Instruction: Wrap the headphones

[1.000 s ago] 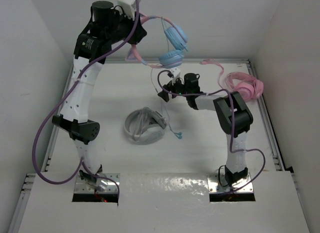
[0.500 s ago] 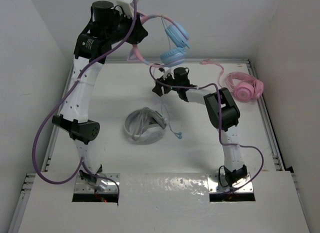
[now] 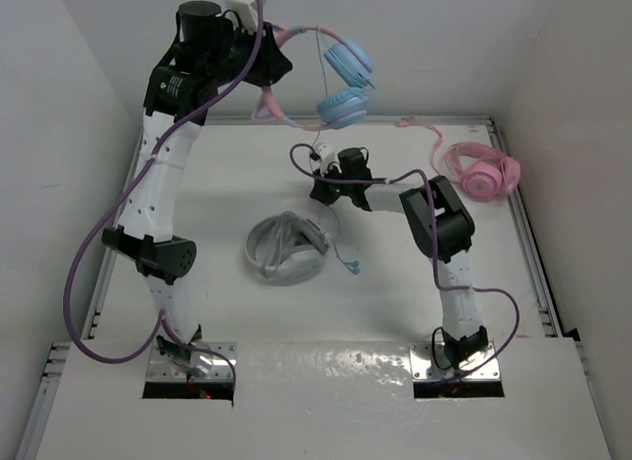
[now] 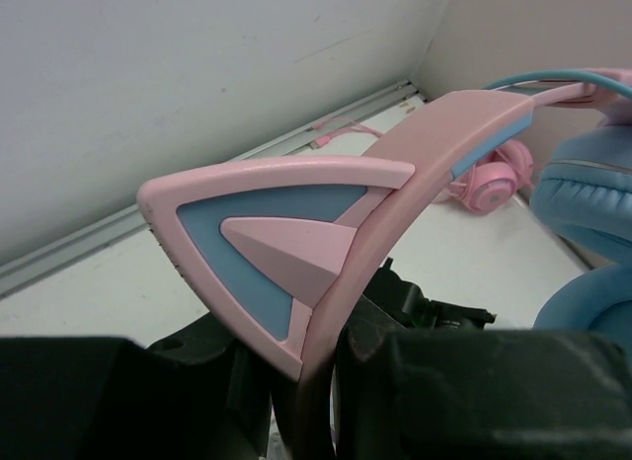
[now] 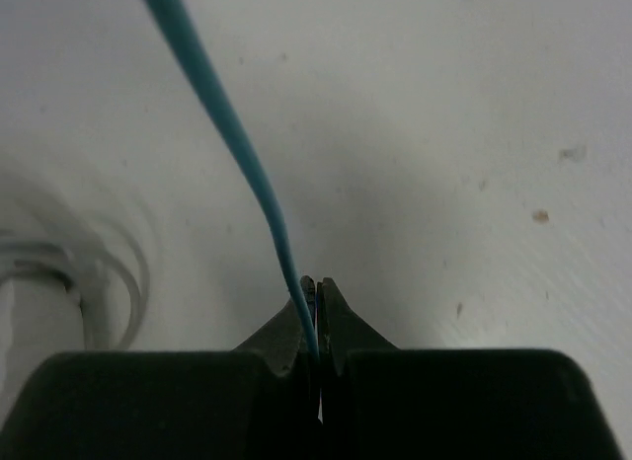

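Left end effector (image 4: 314, 401): clamped on headphones (image 3: 343, 107) headband, raised at 12 o'clock.
Right end effector (image 5: 317, 317): pinching cable (image 5: 235, 139), above table (image 3: 227, 179) centre.

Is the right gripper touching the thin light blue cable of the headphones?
Touching. The right wrist view shows the thin light blue cable running down between the closed fingertips of the right gripper, which pinch it with no gap.

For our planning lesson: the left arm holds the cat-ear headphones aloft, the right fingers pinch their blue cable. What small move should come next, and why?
Probably the right gripper should carry the cable up and around the headphones to start a loop. It is shut on the cable, the left gripper holds the headband in the air, and the cable hangs unwound.
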Controlling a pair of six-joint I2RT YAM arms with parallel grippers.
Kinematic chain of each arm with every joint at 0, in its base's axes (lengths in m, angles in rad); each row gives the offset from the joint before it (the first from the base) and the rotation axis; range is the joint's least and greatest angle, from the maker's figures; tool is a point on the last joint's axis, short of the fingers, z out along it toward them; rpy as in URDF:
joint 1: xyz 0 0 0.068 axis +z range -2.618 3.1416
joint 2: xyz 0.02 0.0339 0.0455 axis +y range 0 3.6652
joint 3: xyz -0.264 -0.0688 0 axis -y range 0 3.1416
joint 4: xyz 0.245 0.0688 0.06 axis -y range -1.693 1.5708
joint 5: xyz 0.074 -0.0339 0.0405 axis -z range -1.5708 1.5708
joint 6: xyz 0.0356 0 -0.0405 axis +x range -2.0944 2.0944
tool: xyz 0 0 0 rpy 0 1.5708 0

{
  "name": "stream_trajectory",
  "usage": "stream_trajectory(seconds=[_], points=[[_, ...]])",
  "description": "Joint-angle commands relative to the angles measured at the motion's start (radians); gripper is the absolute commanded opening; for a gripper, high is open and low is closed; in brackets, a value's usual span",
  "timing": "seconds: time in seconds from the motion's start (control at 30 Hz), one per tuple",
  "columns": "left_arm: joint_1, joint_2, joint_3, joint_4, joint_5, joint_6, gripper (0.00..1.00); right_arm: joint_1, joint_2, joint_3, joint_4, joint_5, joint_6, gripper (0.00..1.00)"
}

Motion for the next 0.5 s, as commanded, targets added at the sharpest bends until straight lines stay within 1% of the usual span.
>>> stream_trajectory(seconds=[0.0,0.03,0.07,0.1,0.13,0.17,0.23,0.3,0.47], points=[[0.043,-0.023,0.029,0.114,0.031,-0.175,0.0,-0.01,-0.146,-0.086,-0.011,0.031,-0.045,0.0],[0.066,-0.012,0.029,0.125,0.031,-0.205,0.0,-0.01,-0.197,-0.104,-0.028,0.036,-0.095,0.0],[0.079,0.009,0.027,0.149,0.031,-0.261,0.0,-0.01,-0.225,-0.127,-0.041,0.045,-0.108,0.0],[0.1,0.029,0.017,0.165,0.025,-0.289,0.0,-0.009,-0.286,-0.181,-0.06,0.053,-0.123,0.0],[0.108,0.04,0.006,0.197,0.003,-0.344,0.0,-0.009,-0.319,-0.207,-0.063,0.071,-0.131,0.0],[0.123,0.049,-0.006,0.215,-0.008,-0.368,0.0,-0.007,-0.351,-0.259,-0.078,0.077,-0.14,0.0],[0.134,0.078,-0.045,0.258,-0.068,-0.435,0.0,-0.001,-0.431,-0.29,-0.11,0.082,-0.159,0.0],[0.135,0.1,-0.09,0.281,-0.129,-0.467,0.0,0.014,-0.468,-0.314,-0.161,0.088,-0.16,0.0],[0.137,0.108,-0.183,0.332,-0.199,-0.518,0.0,0.068,-0.528,-0.322,-0.259,0.09,-0.185,0.0]])
